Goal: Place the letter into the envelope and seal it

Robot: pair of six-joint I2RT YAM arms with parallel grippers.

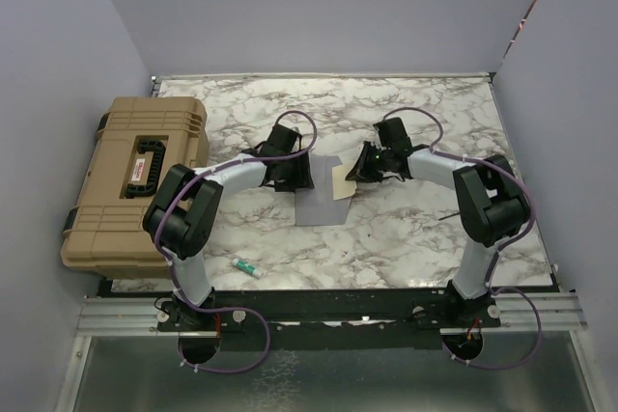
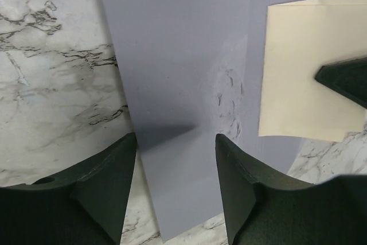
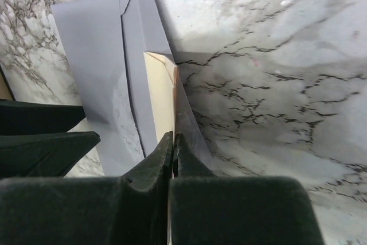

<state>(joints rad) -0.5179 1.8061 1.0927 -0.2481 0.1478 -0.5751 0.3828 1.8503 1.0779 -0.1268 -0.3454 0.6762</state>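
Right hand (image 3: 172, 142): fingers pressed together, pinching the near edge of the letter (image 3: 159, 87). The sheet runs straight out from the fingertips and looks lifted off the table (image 1: 406, 229) on that side.

Left hand (image 2: 175, 144): fingers spread, nothing gripped. It hangs low over the envelope (image 2: 183, 55), one finger near the envelope's left edge, the other above the grey paper. Can't tell if either tip touches it.

Envelope: lies flat on the marble table at mid-table, between the two hands. A fold line runs lengthwise along the side nearer the letter.

Letter: overlaps the envelope's right-hand part, and most of the sheet is visible. In the right wrist view a grey strip sits on each side of it. Can't tell whether its far edge is inside the pocket or just lying on top.

Top view: both arms reach in toward centre, and the hands are close together over the paper but apart.

Other items: a tan hard case (image 1: 106, 229) at the table's left edge and a small green item (image 1: 243, 266) near the front edge, both well apart from the paper.
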